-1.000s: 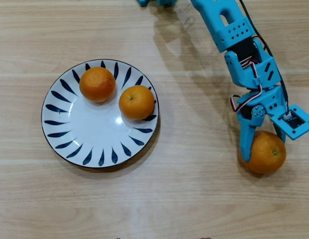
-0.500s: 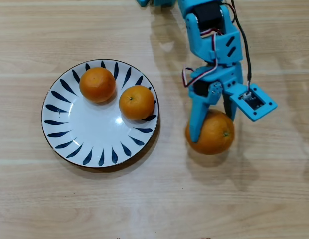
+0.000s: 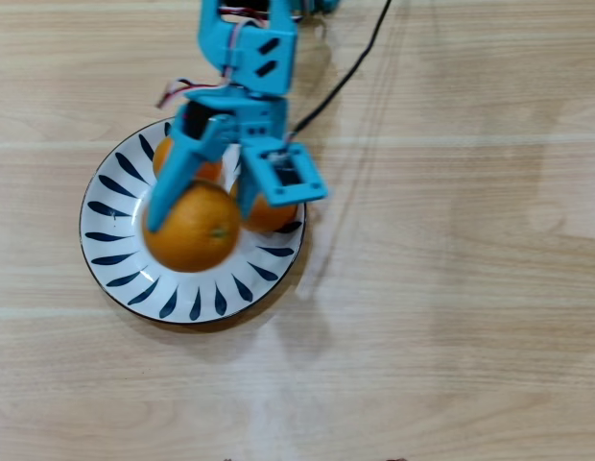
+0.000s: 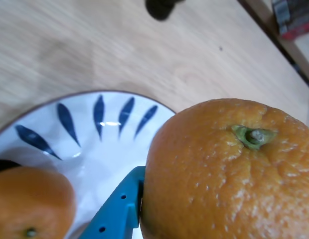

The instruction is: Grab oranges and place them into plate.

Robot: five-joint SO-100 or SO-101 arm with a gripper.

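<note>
The job looks nearly finished. Two small oranges already lie on the plate [image 3: 115,274]: one [image 3: 163,154] toward the far rim, mostly covered by the blue arm in the overhead view, the other [image 3: 273,213] near the right-hand rim, half hidden behind the camera mount. The third and biggest orange [image 3: 192,228] is held in the pincer [image 3: 203,213], whose two blue fingers are closed against its sides, and it sits over the white middle of the plate, close beside the other two.

From the wrist view the big orange [image 4: 229,174] fills the right of the frame, green stem stub up, with one blue finger [image 4: 117,211] pressed against its skin and the plate's white glaze and dark blue leaf strokes [image 4: 97,117] behind it. A small orange [image 4: 30,204] shows in the lower left corner.

The big orange is not yet resting on the plate but hangs well above it. What seems left is to lower it, open the fingers and pull the arm clear without nudging the neighbours. No fruit remains on the pale wooden surface [image 3: 451,288].

As for writing, I see none: no sticker on the fruit, no mark on the plate, nothing legible on the arm. A dark and red object [image 4: 294,17] in the top right corner of the wrist view is too blurred to read.
</note>
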